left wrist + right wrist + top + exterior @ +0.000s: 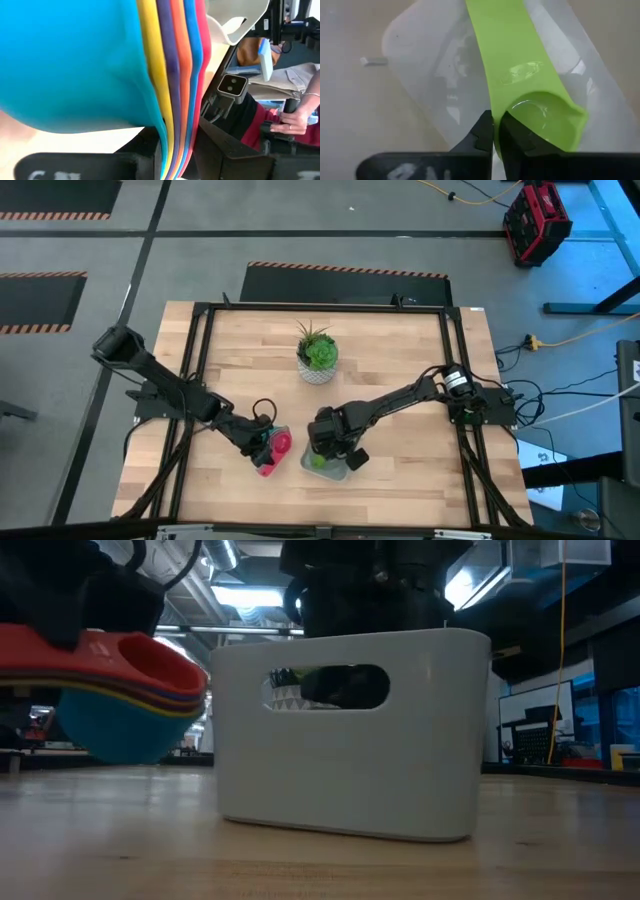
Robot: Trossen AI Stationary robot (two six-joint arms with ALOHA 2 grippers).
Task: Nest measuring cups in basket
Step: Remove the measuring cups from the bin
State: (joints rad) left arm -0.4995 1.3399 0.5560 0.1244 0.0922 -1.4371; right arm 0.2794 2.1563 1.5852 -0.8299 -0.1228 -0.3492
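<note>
Right gripper [493, 132] (fingers closed, holding green cup's handle) reaches into basket [415, 60].

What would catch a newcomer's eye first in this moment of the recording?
Most striking is the bright stack of nested measuring cups, teal at the bottom and red on top, which the left gripper holds by the handles above the table, just left of the basket. Next comes the green measuring cup lying in the basket, its handle pinched in the shut right gripper. A potted plant stands behind them on the table.
</note>
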